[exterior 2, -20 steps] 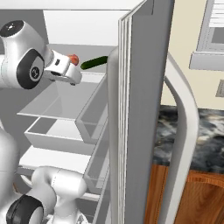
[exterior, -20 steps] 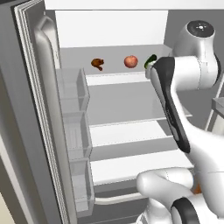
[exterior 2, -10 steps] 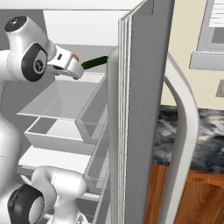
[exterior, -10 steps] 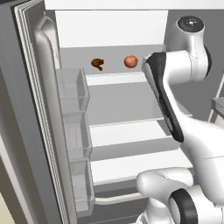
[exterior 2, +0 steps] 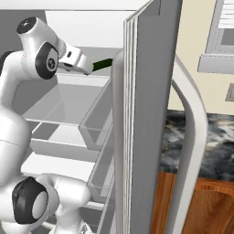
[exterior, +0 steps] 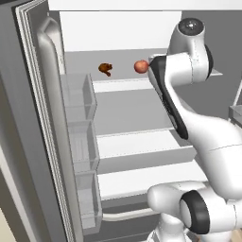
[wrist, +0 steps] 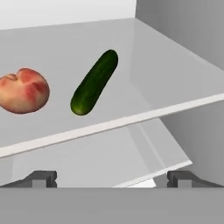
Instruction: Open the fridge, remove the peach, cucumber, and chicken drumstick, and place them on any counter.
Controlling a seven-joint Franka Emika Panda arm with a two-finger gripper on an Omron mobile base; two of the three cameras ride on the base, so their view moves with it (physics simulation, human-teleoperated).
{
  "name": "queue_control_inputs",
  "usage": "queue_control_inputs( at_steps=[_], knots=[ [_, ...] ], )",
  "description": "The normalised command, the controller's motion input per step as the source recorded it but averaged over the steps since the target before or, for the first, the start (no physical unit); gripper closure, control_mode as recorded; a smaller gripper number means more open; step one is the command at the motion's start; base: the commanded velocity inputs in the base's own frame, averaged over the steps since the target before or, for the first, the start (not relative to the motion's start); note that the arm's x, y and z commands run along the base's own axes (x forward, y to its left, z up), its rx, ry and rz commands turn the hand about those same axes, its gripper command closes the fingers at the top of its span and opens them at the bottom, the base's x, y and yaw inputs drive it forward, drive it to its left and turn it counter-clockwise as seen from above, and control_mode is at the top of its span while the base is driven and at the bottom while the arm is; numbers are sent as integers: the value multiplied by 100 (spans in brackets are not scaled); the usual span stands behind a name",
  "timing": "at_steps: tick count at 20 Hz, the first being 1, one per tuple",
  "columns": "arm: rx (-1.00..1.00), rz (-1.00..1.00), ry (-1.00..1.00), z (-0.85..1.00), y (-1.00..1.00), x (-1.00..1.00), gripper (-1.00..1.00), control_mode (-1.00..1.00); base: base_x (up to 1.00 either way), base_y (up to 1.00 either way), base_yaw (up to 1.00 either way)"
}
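Inside the open fridge (exterior: 42,142), the arm reaches toward the top shelf (wrist: 144,61) with its gripper (wrist: 111,177) spread wide and empty, the cucumber (wrist: 94,82) lying ahead of the fingertips, the peach (wrist: 22,90) just beside it, the drumstick (exterior: 106,69) farther left.

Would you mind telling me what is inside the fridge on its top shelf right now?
On the fridge's top shelf lie the chicken drumstick, the peach and the cucumber, each apart. From the left base view the arm covers the cucumber.
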Motion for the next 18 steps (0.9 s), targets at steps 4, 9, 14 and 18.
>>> queue_control_inputs(
  at_steps=[4, 9, 14, 18],
  knots=[
    [-1, -4, -4, 0, -3, 53, -100, -100, 0, 0, 0],
    [0, -4, 0, 0, -4, 49, -100, -100, 0, 0, 0],
    [0, -3, 0, 0, -3, 50, -100, -100, 0, 0, 0],
    [0, -2, 0, 0, -3, 46, -100, -100, 0, 0, 0]
  ],
)
